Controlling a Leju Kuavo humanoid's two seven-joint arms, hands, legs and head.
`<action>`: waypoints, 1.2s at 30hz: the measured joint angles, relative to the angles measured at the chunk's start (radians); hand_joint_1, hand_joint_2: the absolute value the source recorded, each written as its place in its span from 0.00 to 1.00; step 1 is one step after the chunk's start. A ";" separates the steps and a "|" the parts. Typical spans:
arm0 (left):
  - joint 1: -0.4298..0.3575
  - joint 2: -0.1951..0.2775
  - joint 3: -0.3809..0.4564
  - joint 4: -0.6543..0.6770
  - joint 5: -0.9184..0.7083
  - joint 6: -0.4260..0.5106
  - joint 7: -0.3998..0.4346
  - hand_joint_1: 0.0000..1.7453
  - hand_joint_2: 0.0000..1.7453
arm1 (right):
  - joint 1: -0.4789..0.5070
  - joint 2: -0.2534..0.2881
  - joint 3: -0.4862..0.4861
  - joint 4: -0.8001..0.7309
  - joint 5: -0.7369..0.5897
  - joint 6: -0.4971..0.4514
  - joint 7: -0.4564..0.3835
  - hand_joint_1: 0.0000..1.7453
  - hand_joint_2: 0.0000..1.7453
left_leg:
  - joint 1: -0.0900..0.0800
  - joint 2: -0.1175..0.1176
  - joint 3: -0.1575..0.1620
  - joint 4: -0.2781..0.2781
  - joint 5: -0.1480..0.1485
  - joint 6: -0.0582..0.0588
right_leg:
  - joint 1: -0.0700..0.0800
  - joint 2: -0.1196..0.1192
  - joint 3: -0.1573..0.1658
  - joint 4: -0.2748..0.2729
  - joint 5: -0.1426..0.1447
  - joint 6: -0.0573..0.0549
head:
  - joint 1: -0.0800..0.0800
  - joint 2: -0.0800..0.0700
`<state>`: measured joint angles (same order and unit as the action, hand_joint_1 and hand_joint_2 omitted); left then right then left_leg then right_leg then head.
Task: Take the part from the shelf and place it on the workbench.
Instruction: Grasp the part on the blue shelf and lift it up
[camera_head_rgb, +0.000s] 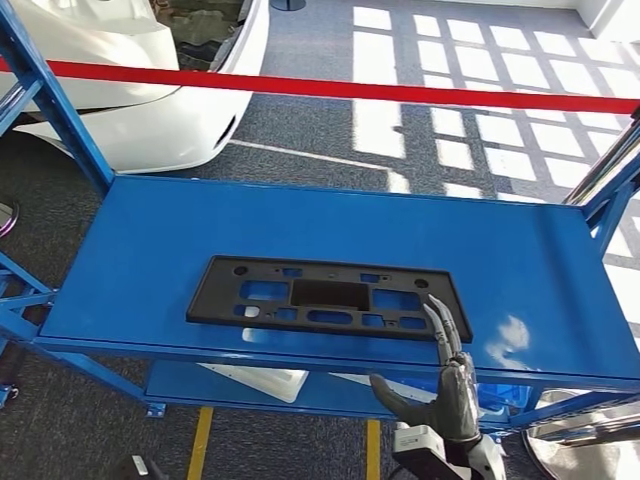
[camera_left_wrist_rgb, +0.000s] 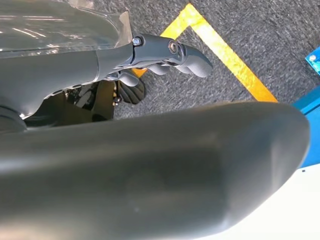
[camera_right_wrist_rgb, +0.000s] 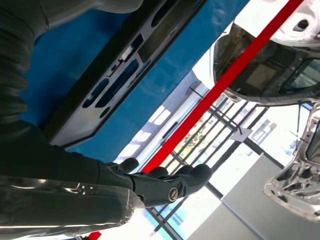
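Observation:
A flat black plastic part (camera_head_rgb: 328, 295) with several cut-outs lies lengthwise on the top deck of the blue shelf (camera_head_rgb: 151, 240), near its front edge. My right hand (camera_head_rgb: 451, 385) is raised at the shelf's front edge by the part's right end. Its fingers are stretched out and apart, holding nothing, and the fingertips overlap the part's near right corner; I cannot tell whether they touch. In the right wrist view the same hand (camera_right_wrist_rgb: 166, 182) reaches out beside the part (camera_right_wrist_rgb: 113, 75). My left hand (camera_left_wrist_rgb: 162, 55) hangs over the carpet with fingers extended and empty.
A white moulded piece (camera_head_rgb: 256, 378) lies on the shelf's lower deck. Red barrier tape (camera_head_rgb: 340, 90) runs across behind the shelf, with a white car body (camera_head_rgb: 151, 110) at the back left. Yellow floor lines (camera_head_rgb: 200, 440) mark the grey carpet in front.

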<state>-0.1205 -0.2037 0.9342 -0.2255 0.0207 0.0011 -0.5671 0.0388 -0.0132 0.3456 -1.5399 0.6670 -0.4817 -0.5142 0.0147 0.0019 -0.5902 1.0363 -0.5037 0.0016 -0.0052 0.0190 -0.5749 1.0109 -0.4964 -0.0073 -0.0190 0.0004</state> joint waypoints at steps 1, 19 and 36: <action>0.000 0.000 0.000 0.000 0.000 0.000 0.000 0.00 0.00 | -0.001 -0.002 0.000 0.001 0.002 0.000 0.001 0.00 1.00 | -0.001 0.000 0.000 0.000 -0.001 0.002 | 0.000 0.000 0.001 -0.001 0.001 0.001 | 0.000 0.000; -0.004 0.000 -0.002 0.000 0.000 0.008 0.008 0.00 0.00 | -0.038 -0.197 -0.010 0.071 0.249 0.081 0.125 0.00 1.00 | -0.003 0.000 0.001 0.002 -0.003 0.008 | -0.003 0.000 0.001 -0.004 -0.002 0.036 | -0.001 0.000; -0.011 0.000 -0.017 0.000 0.000 0.003 0.020 0.00 0.00 | -0.134 -0.252 -0.001 0.104 0.308 0.085 0.153 0.00 1.00 | -0.002 0.000 0.001 0.001 -0.002 0.008 | -0.003 0.000 0.001 -0.002 -0.002 0.036 | -0.001 0.000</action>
<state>-0.1311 -0.2033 0.9173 -0.2255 0.0206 0.0041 -0.5467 -0.0952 -0.2651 0.3443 -1.4360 0.9750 -0.3967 -0.3611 0.0124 0.0021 -0.5887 1.0377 -0.5062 0.0093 -0.0078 0.0187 -0.5737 1.0088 -0.4979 0.0285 -0.0195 0.0004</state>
